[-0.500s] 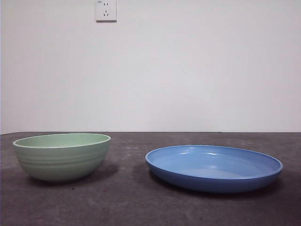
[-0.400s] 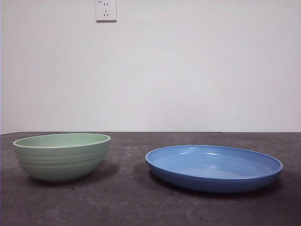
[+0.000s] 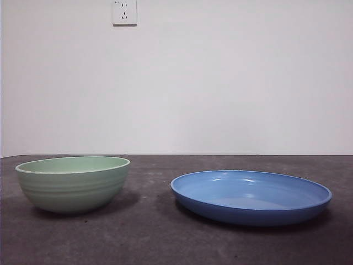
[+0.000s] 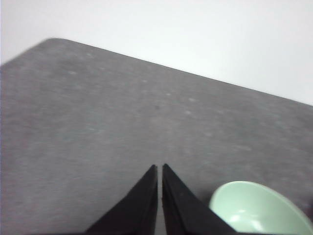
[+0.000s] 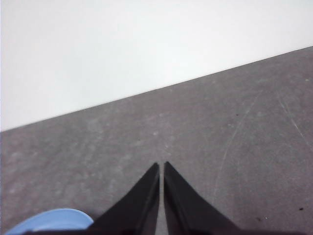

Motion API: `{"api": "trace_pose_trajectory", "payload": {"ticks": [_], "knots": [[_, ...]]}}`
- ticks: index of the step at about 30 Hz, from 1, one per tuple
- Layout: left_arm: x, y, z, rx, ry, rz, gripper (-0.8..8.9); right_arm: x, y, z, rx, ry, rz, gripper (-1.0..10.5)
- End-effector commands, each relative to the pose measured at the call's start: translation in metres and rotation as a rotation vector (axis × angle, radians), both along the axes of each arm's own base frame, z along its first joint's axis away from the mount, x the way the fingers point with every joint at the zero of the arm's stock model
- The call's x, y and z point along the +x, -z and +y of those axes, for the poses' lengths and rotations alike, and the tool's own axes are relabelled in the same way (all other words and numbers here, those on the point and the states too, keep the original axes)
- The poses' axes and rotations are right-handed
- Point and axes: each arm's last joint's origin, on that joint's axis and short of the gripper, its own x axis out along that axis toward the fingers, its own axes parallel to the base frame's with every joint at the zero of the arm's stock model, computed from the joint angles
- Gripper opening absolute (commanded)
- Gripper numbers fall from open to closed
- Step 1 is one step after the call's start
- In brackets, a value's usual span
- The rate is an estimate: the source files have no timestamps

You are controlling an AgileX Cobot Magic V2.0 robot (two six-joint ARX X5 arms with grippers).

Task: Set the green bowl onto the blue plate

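One green bowl [image 3: 72,184], one blue plate [image 3: 251,196], one wall socket [image 3: 124,11], two pincers.

A white wall socket [image 3: 124,12] sits high above the grey table [image 3: 149,237].

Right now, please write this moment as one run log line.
green bowl: on table, untouched | blue plate: empty | left gripper: shut | right gripper: shut
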Motion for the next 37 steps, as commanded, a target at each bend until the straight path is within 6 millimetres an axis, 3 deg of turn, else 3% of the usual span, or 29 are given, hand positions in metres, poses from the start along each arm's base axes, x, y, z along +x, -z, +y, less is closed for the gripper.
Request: {"api": "trace_pose_trajectory", "payload": {"ticks": [1, 13, 22, 30, 37], "knots": [[0.002, -0.021, -0.002, -0.04, 0.046, -0.003, 0.16, -0.005, -0.018, 0.001, 0.047, -0.028, 0.001, 0.1], [0.039, -0.094, -0.019, -0.079, 0.34, 0.112, 0.15, -0.015, -0.085, 0.01, 0.083, -0.34, 0.185, 0.1], [0.062, -0.128, -0.037, -0.099, 0.588, 0.287, 0.15, -0.011, -0.121, 0.013, -0.006, -0.483, 0.3, 0.1], [0.059, -0.141, -0.05, -0.074, 0.733, 0.328, 0.16, 0.003, -0.135, 0.017, -0.063, -0.675, 0.305, 0.1], [0.055, -0.144, -0.058, -0.041, 0.793, 0.308, 0.19, 0.019, -0.13, 0.025, -0.064, -0.787, 0.369, 0.1]]}}
